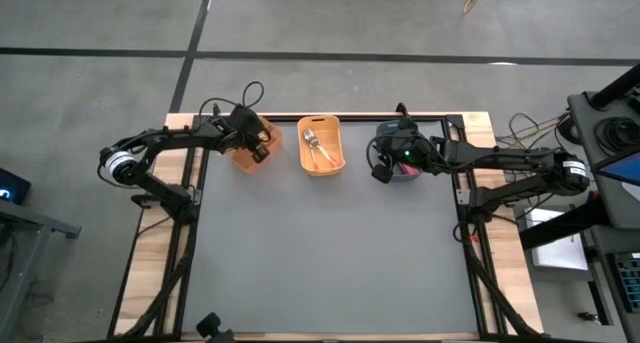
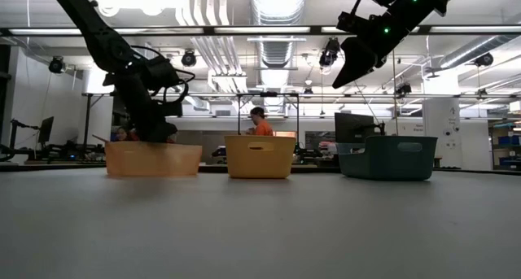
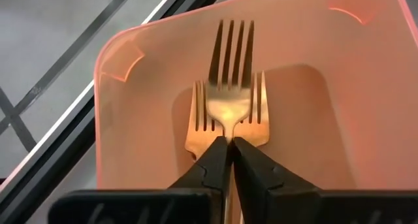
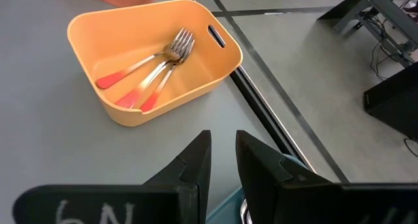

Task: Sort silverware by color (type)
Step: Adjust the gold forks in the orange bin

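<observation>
My left gripper (image 3: pixel 230 142) reaches down into the pink-orange bin (image 3: pixel 130 119) at the table's far left (image 1: pixel 250 148) and is shut on a gold fork (image 3: pixel 230 80). More gold tines (image 3: pixel 196 116) lie under that fork on the bin's floor. The yellow-orange middle bin (image 4: pixel 85 48) holds silver-tined forks (image 4: pixel 157 64) with orange-pink handles, lying flat on its floor. My right gripper (image 4: pixel 223 152) hangs nearly shut and holds nothing, above the dark teal bin (image 2: pixel 387 157) at the far right (image 1: pixel 400 161). My left gripper pinches the gold fork's neck (image 3: pixel 228 134), just behind the tines, between its two fingertips. The fingers slant down into the bin and run along the fork; its handle is hidden under them. The tines point away over the other gold tines; I cannot tell whether it is lifted.
The three bins stand in a row along the table's far edge; the grey mat (image 1: pixel 330 253) stretches in front of them toward the near edge. A black frame rail (image 4: pixel 274 106) runs beside the middle bin. A person in orange (image 2: pixel 262 124) stands in the room beyond.
</observation>
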You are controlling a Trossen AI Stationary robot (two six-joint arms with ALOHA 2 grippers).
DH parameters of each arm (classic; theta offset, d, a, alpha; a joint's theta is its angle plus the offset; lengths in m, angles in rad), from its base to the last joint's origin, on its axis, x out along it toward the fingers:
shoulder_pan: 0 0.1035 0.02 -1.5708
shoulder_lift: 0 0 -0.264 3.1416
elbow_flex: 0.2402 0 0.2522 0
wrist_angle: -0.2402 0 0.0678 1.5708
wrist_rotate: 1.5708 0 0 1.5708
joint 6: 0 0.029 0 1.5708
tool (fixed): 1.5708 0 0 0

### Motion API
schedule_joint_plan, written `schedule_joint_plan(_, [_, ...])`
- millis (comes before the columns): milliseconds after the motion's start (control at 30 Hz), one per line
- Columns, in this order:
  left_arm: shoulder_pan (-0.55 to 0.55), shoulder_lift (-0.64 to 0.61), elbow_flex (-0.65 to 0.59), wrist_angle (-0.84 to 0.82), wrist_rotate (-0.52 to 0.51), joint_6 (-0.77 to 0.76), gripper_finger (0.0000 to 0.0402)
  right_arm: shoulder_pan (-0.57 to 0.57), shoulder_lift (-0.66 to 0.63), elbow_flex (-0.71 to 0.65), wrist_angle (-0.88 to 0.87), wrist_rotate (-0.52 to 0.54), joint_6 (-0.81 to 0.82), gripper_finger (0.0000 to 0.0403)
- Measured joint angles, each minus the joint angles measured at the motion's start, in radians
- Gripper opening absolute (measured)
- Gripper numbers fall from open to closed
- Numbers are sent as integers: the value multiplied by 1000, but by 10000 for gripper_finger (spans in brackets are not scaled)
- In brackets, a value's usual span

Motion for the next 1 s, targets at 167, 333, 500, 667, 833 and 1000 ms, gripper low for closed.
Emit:
schedule_joint_plan(167, [0,0,0,1,0,-20,3,0,0,0,0,0,0,63])
schedule_joint_plan(333, [0,-27,1,1,4,-43,1,0,0,0,0,0,0,63])
schedule_joint_plan(500, [0,-76,2,-5,11,-49,1,0,0,0,0,0,0,63])
schedule_joint_plan(667, [-1,-128,2,-27,13,-50,0,0,0,0,0,0,0,63])
schedule_joint_plan(833, [-1,-190,2,-38,13,-50,0,0,0,0,0,0,0,63])
schedule_joint_plan(1000, [-1,-253,3,-64,12,-49,0,0,0,0,0,0,0,63])
